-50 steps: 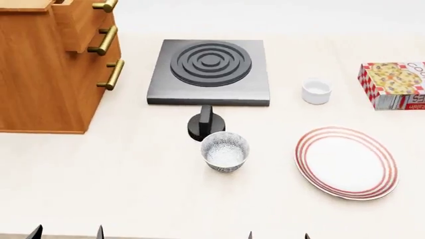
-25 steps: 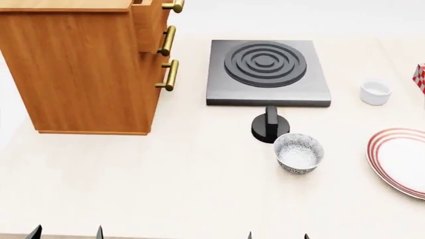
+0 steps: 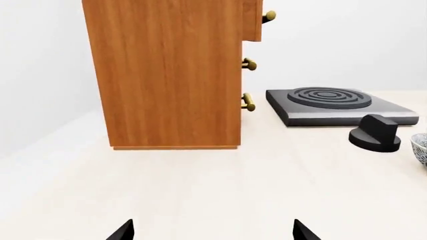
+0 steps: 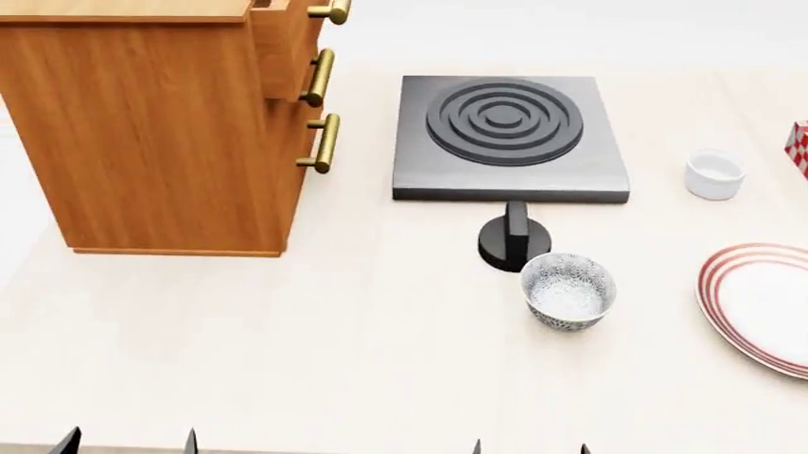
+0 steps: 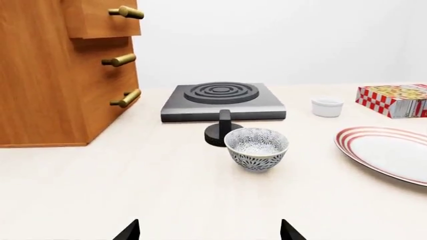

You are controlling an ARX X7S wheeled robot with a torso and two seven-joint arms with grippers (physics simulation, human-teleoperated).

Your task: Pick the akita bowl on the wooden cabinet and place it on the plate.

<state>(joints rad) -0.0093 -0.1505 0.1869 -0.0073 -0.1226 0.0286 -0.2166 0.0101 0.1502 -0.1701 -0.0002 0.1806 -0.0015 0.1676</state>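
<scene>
Now approach | my right hand [image 5: 209,231] and left hand [image 3: 212,231] both open, empty | bowl [image 5: 257,148] sits on tabletop [image 4: 316,350], plate [image 5: 390,152] beside | I'd descend squarely over rim.

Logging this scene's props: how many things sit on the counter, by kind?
Cabinet: 1, the wooden cabinet
Cooking gear: 2, stove plate, black knob
Dishes: 3, patterned bowl, plate, white cup
Boxes: 1, red-checked box
Total: 7
</scene>
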